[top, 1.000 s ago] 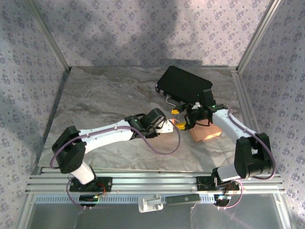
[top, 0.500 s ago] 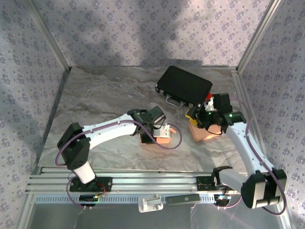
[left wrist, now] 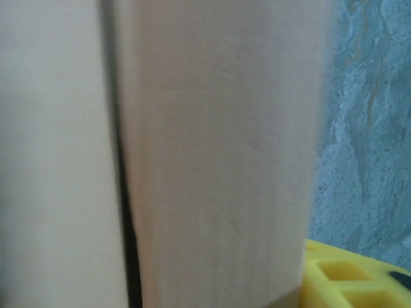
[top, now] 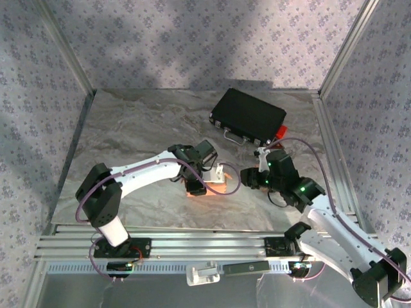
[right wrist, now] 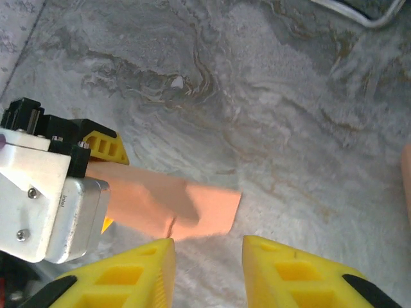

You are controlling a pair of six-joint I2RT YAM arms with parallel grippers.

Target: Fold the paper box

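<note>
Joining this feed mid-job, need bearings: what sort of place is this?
Probably a lab robot cell: marble-print tabletop, patterned screen walls on an aluminium frame, and a slotted mounting rail along the near edge.

L arm (top: pixel 144 172) stretches out long from its base toward centre, shoulder joint raised, forearm near level, wrist bent over so the L gripper (top: pixel 207 185) points downward; how its jaws stand can't be made out from here. R arm (top: pixel 334 224) is folded wide to the R side, elbow out, forearm angled back toward centre. R gripper (right wrist: pixel 207 244) sits raised, facing its partner, yellow fingers (right wrist: pixel 144 276) parted w/ nothing btwn them.
</note>
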